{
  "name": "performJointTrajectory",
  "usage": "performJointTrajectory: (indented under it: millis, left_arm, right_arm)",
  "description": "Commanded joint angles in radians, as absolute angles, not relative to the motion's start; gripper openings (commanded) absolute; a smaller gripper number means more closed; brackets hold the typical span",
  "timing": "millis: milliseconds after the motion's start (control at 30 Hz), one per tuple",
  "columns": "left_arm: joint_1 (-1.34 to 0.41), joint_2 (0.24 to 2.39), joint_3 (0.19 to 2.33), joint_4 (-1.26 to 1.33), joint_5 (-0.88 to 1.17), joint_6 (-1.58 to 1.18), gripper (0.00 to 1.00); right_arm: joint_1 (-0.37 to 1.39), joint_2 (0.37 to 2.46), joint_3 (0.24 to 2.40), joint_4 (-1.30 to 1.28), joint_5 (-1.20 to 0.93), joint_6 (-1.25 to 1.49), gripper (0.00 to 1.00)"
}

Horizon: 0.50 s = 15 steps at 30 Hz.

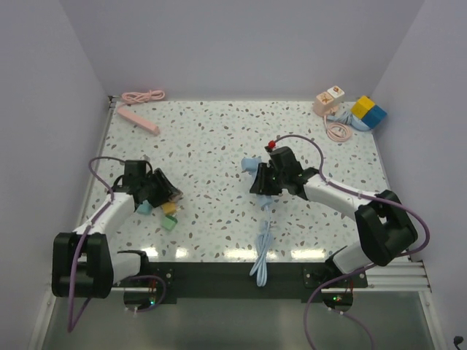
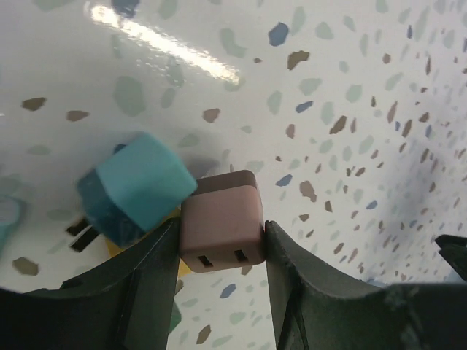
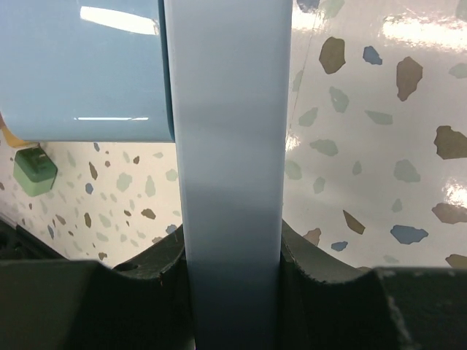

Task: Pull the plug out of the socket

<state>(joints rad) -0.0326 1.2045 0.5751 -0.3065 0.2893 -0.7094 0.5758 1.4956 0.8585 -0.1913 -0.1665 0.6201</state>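
R gripper (image 3: 232, 251) – fingers (image 3: 310, 266) pressed hard on a pale blue bar (image 3: 230, 146). The bar runs straight up thru the wrist view and is cut off top & bottom. A pale blue block (image 3: 80, 69) sits against the bar's upper left side and is also cropped. Can't tell if it's plugged into the bar or part of the same body, nor which piece is plug vs socket. A blue cable (image 1: 261, 248) trails from under this gripper to the near edge of the table (image 1: 219, 131). Its joint w/ the bar is hidden by the gripper in the top view.

L gripper (image 2: 222, 244) – pinching a mauve cube (image 2: 221, 215) by two opposite sides, w/ two slots on the face toward the cam. A teal cube (image 2: 142, 186) sits just beside it, blurry, seemingly touching its corner. Only a sliver of yellow shows below the two, the rest hidden. From above, the gripper body covers part of the mauve cube. A green cube (image 3: 35, 171) lies on the table near the L gripper.
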Motion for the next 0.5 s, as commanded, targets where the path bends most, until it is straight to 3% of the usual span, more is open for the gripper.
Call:
performJointTrajectory:
  millis: [0,33,67,133,167,267,467]
  left_arm:
    - [-0.003,1.180,0.618,-0.425,0.125,-0.663,0.14]
    - [0.000,1.175,0.623,-0.437,0.105,-0.666,0.25]
    - [0.000,1.164,0.627,-0.465,0.085,-0.670,0.45]
    - [0.000,1.144,0.634,-0.469,0.078,-0.676,0.65]
    - [0.000,1.128,0.634,-0.466,0.089,-0.678,0.80]
    - [0.000,1.102,0.643,-0.422,0.187,-0.678,1.00]
    - [-0.132,1.118,0.663,-0.142,0.465,-0.796,1.00]
  right_arm:
    - [0.577,1.457,0.914,-0.190,-0.229,0.578,0.00]
    - [0.577,1.460,0.916,-0.193,-0.238,0.572,0.00]
    - [0.578,1.465,0.916,-0.195,-0.254,0.568,0.00]
    - [0.581,1.470,0.916,-0.195,-0.265,0.560,0.00]
    - [0.583,1.471,0.917,-0.193,-0.270,0.557,0.00]
    - [0.591,1.482,0.923,-0.195,-0.287,0.549,0.00]
    - [0.615,1.506,0.936,-0.189,-0.298,0.540,0.00]
